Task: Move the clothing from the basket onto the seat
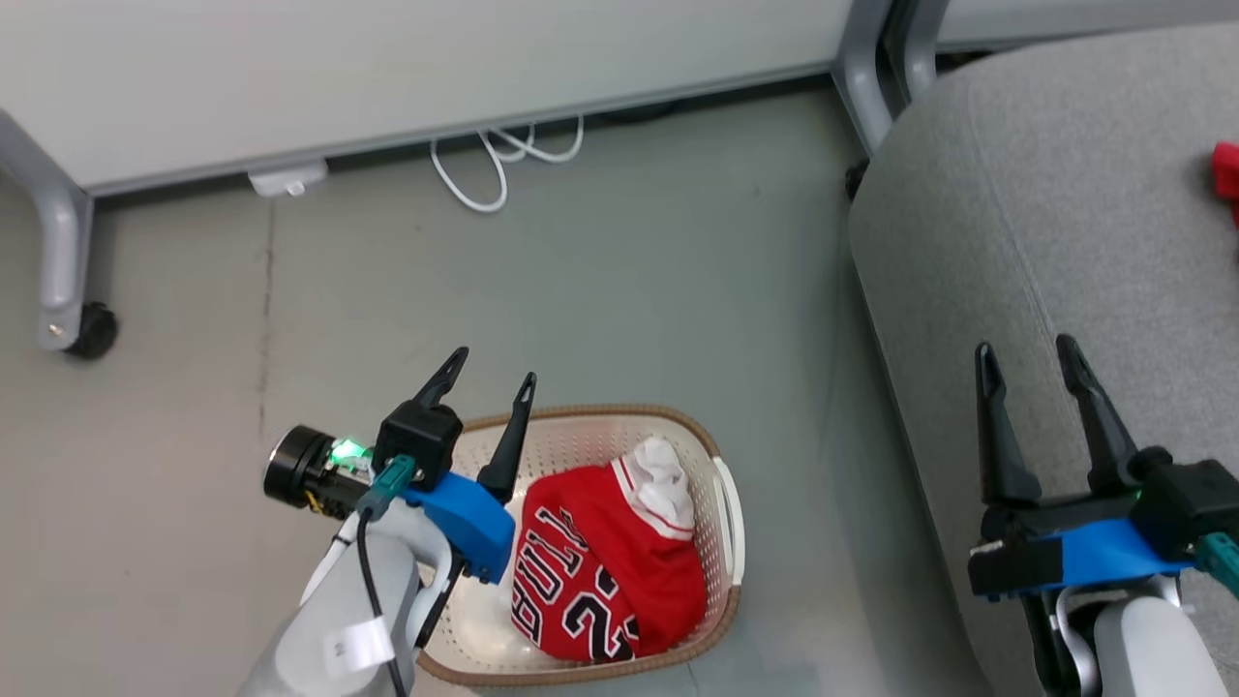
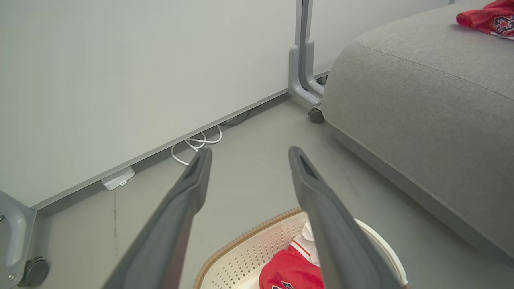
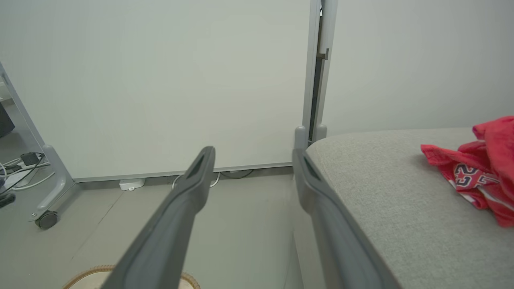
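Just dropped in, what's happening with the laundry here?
A robot is moving clothes. One red garment lies on the seat; the red jersey is in the basket. Both grippers are open and empty: the left gripper above the basket, the right gripper above the seat's edge.

right gripper [image 3: 253, 155]: fingers spread wide, nothing between, just left of the seat [image 3: 381, 200] corner | red shorts [image 3: 478, 176]: crumpled on the seat top, right end | basket [image 3: 82, 274]: brown rim on floor, well left of the seat
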You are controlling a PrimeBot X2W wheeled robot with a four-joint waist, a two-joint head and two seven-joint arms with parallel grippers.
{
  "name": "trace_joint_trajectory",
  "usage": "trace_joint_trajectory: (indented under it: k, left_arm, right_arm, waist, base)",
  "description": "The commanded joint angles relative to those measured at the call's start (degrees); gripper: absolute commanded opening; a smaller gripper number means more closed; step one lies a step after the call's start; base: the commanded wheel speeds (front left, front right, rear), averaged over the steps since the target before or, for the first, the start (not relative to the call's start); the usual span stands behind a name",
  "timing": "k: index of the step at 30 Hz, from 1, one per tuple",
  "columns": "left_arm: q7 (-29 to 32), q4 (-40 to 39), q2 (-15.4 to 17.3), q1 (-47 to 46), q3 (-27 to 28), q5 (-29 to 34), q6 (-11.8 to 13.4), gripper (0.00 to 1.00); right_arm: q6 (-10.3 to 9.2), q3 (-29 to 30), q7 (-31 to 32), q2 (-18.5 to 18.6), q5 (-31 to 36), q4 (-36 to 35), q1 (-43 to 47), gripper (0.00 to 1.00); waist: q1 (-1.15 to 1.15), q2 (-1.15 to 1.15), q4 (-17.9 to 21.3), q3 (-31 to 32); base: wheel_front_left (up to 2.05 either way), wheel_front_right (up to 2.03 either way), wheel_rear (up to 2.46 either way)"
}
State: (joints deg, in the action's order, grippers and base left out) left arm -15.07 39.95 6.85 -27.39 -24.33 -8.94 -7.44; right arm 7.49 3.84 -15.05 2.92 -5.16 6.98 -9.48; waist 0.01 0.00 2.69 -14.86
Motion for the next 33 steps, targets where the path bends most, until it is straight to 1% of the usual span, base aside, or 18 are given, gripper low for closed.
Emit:
trace_joint_trajectory:
  k: [1,6,7,8,11,12,21,27,33]
  left_arm:
    - [-0.1,1.3,0.2,-2.1,-1.2,-0.7,0.0,1.00]
    - [-0.1,7.1,1.0,-7.5,-6.6,-2.9,-0.1,1.00]
    - [-0.1,7.1,1.0,-7.5,-6.6,-2.9,-0.1,1.00]
    - [-0.1,9.2,1.3,-9.5,-8.7,-3.6,-0.1,1.00]
    - [-0.1,12.3,1.7,-12.4,-11.9,-4.8,-0.1,1.00]
    - [-0.1,12.3,1.7,-12.4,-11.9,-4.8,-0.1,1.00]
    - [0.5,21.1,1.7,-19.9,-21.9,-10.1,-0.1,1.00]
    - [2.4,24.8,2.3,-24.2,-27.2,-13.4,-0.1,1.00]
    - [5.5,27.9,3.1,-27.7,-31.2,-15.8,-0.1,1.00]
  right_arm:
    - [0.01,0.0,-0.2,0.0,0.3,-0.3,-1.4,1.00]
    - [0.01,0.0,-0.2,0.0,0.3,-1.2,-4.1,1.00]
    - [0.01,0.0,-0.2,0.0,0.3,-1.2,-4.1,1.00]
    - [0.01,-0.2,-0.2,0.0,0.2,-1.7,-5.3,1.00]
    - [0.01,-0.4,-0.2,0.0,0.1,-2.3,-7.1,1.00]
    - [0.01,-0.4,-0.2,0.0,0.1,-2.3,-7.1,1.00]
    - [0.01,-0.3,-0.2,0.0,0.7,-3.8,-11.7,1.00]
    - [0.01,-0.8,-0.2,0.0,0.7,-4.6,-14.2,1.00]
    - [0.01,-0.8,-0.2,0.0,1.0,-5.6,-15.9,1.00]
  waist:
    - [-0.01,0.00,1.6,-3.7]
    - [-0.01,0.00,2.7,-9.1]
    - [-0.01,0.00,2.7,-9.1]
    - [-0.01,0.00,3.1,-11.4]
    - [-0.01,0.00,3.6,-14.7]
    - [-0.01,0.00,3.6,-14.7]
    - [-0.01,0.00,4.3,-23.6]
    - [-0.01,0.00,4.7,-28.8]
    - [-0.01,0.00,5.0,-33.3]
  base:
    - [0.00,0.00,0.00]
    - [0.00,0.00,0.00]
    - [0.00,0.00,0.00]
    - [0.00,0.00,0.00]
    - [0.00,0.00,0.00]
    - [0.00,0.00,0.00]
    - [0.00,0.00,0.00]
    - [0.00,0.00,0.00]
    - [0.00,0.00,0.00]
